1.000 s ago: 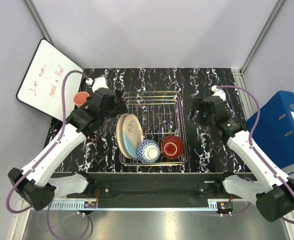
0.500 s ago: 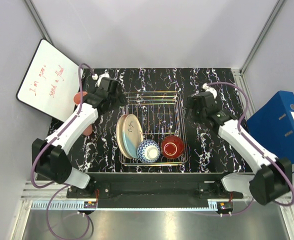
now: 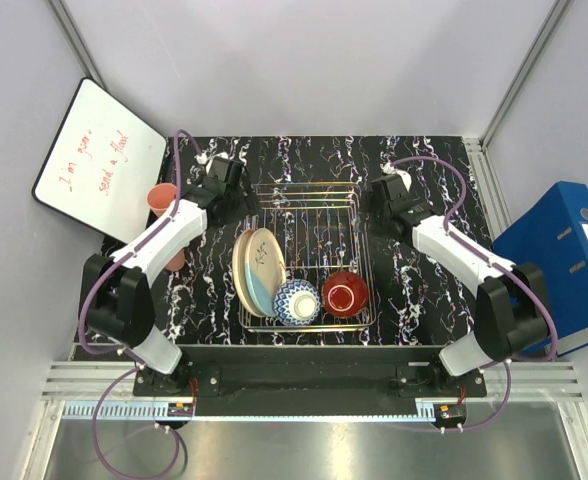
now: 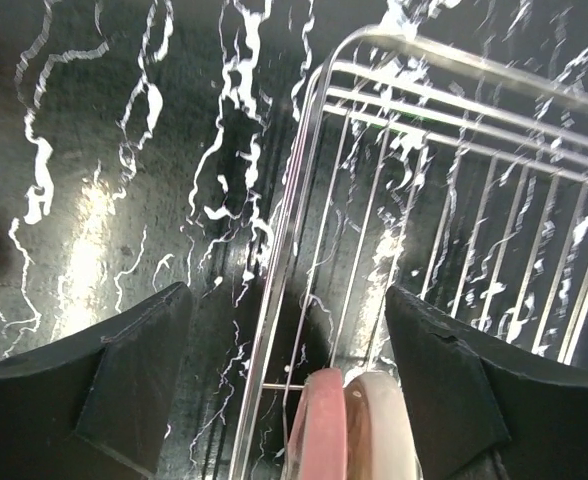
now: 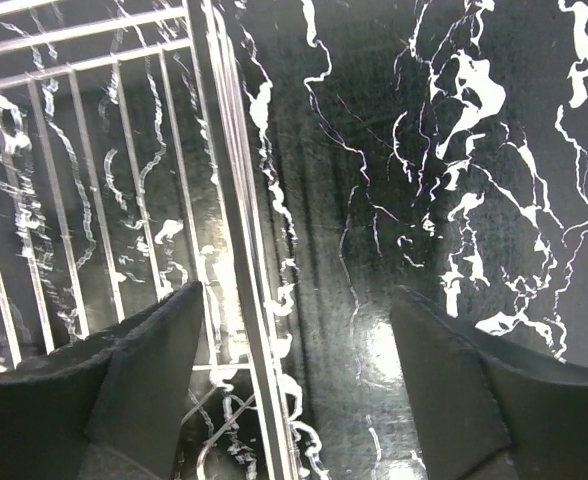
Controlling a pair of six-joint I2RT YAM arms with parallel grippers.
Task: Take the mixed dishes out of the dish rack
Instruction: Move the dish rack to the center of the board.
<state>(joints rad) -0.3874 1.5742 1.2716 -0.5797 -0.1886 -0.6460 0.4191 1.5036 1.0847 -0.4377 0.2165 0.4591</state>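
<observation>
Your left gripper [image 4: 286, 320] hangs spread wide and empty at the upper-left corner of the dish rack [image 3: 319, 215], its jaws set either side of the left rim wire. The two plates [image 3: 254, 270] stand on edge just below it in the overhead frame, against the rack's left side, long axis running top to bottom. In the left wrist view their rims show at bottom centre, between the jaws. Your right gripper [image 5: 296, 330], equally wide and empty, straddles the right rim, well apart from them. The left gripper looks the nearer.
</observation>
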